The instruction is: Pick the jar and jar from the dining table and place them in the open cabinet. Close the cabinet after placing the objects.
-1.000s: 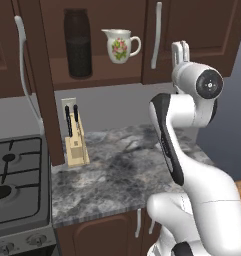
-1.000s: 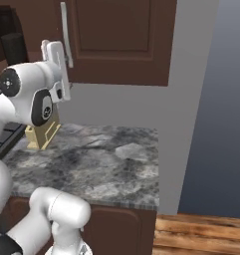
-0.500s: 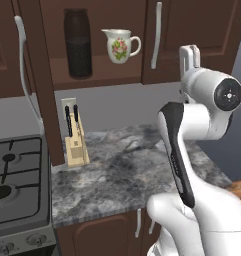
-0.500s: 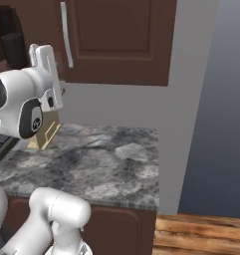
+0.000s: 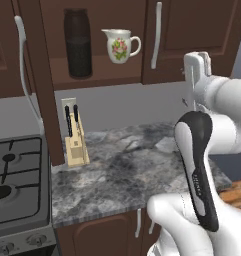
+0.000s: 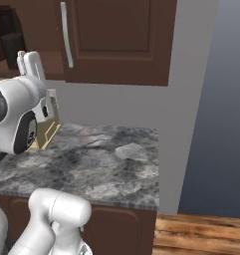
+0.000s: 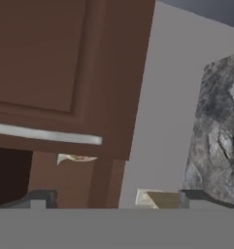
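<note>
Dark brown wooden wall cabinet (image 5: pixel 97 75) at upper left holds the tall upright brown-black jar (image 5: pixel 78 42), well left of the wide-open, empty two-finger gripper (image 5: pixel 198 82)

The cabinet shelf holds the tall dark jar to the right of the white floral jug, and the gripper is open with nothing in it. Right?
Not quite. In the left base view the tall dark jar stands to the left of the white floral jug on the cabinet shelf, the two apart. The rest holds: the gripper is open with nothing in it.
</note>
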